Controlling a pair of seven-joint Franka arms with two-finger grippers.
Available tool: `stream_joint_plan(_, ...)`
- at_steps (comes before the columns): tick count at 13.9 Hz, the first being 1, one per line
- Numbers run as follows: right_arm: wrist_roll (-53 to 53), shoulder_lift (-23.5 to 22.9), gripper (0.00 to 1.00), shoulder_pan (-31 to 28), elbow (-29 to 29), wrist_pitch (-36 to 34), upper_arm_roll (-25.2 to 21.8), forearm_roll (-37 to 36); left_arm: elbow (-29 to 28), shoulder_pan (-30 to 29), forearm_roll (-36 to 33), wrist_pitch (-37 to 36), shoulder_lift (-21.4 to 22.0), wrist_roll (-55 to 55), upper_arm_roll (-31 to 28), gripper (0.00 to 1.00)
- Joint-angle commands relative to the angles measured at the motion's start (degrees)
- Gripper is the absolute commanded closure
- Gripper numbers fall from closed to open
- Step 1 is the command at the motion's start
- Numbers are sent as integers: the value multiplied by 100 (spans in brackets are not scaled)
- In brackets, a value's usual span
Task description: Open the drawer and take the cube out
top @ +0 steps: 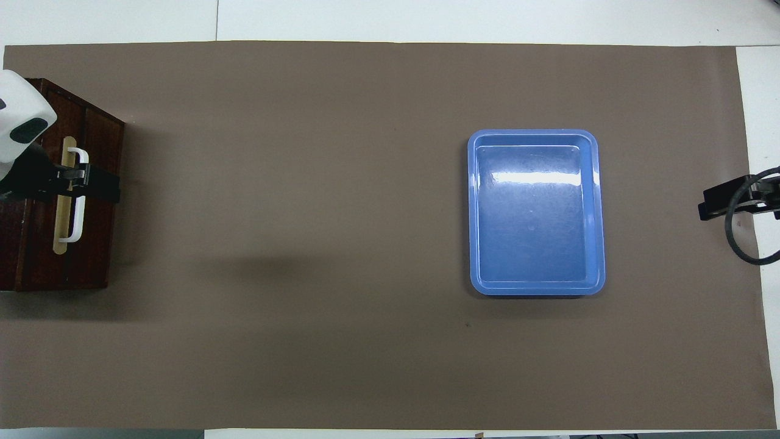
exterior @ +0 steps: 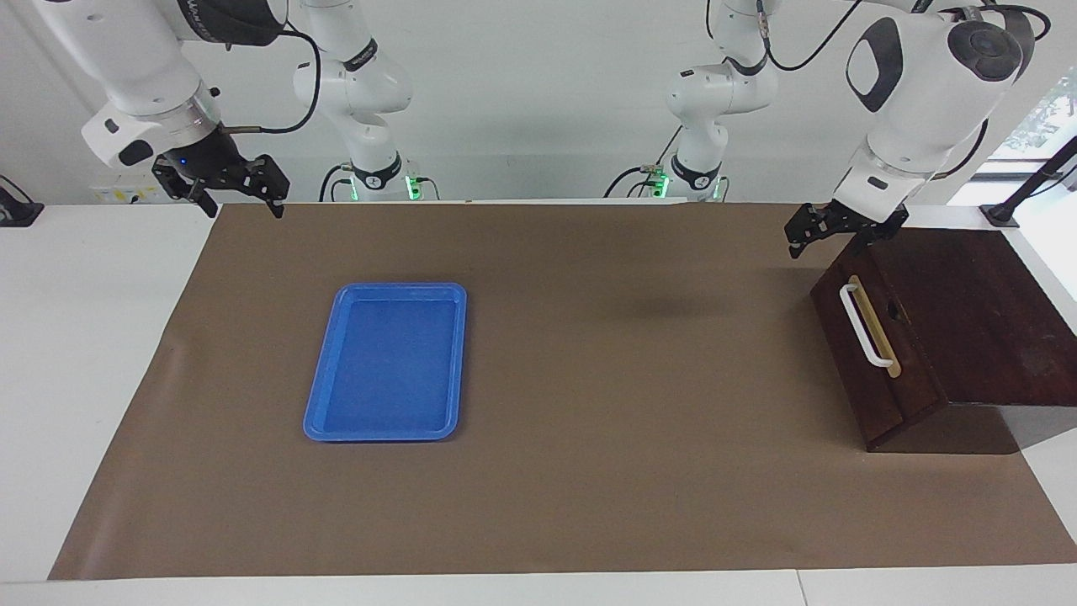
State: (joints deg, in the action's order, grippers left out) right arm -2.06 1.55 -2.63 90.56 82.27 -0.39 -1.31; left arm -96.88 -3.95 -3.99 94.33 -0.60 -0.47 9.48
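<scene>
The brown-covered surface (exterior: pixel 589 471) carries the dark wooden box (exterior: pixel 984 311) at the left arm's end, its drawer (exterior: pixel 875 353) shut, so the cube is out of sight, presumably inside. The blue tray (exterior: pixel 387 362) lies empty, well apart from both sets of fingers, likely waiting to receive the cube. The left gripper (exterior: pixel 829 231) hangs above the box's upper front edge, fingers apart and empty, apparently lining up on the white handle (exterior: pixel 864 326) just below. The right gripper (exterior: pixel 240 195) waits over the surface's edge, fingers spread, holding nothing.

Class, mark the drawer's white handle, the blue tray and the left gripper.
white handle (exterior: pixel 863 326), facing view, middle of the bar.
blue tray (exterior: pixel 456 362), facing view, its rim.
left gripper (exterior: pixel 827 238), facing view, midway between fingertips.
</scene>
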Motion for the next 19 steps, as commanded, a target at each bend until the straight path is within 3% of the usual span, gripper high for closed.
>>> stream_joint_plan(1, -119, 39, 0, -71, 23, 61, 48, -53, -383, 166, -582, 454, -62, 73, -34, 0)
stream_joint_plan(3, -119, 39, 0, -71, 23, 61, 48, -53, -602, 342, -1259, 656, -308, -84, -34, 0)
stream_joint_plan(8, -111, 39, 0, -71, 23, 61, 48, -53, -884, 290, -2192, 1306, -687, -391, -43, 0)
stream_joint_plan(19, -84, 47, 0, -115, 32, 17, 39, -1, -1658, -44, -2431, 2704, -705, -718, -70, 0)
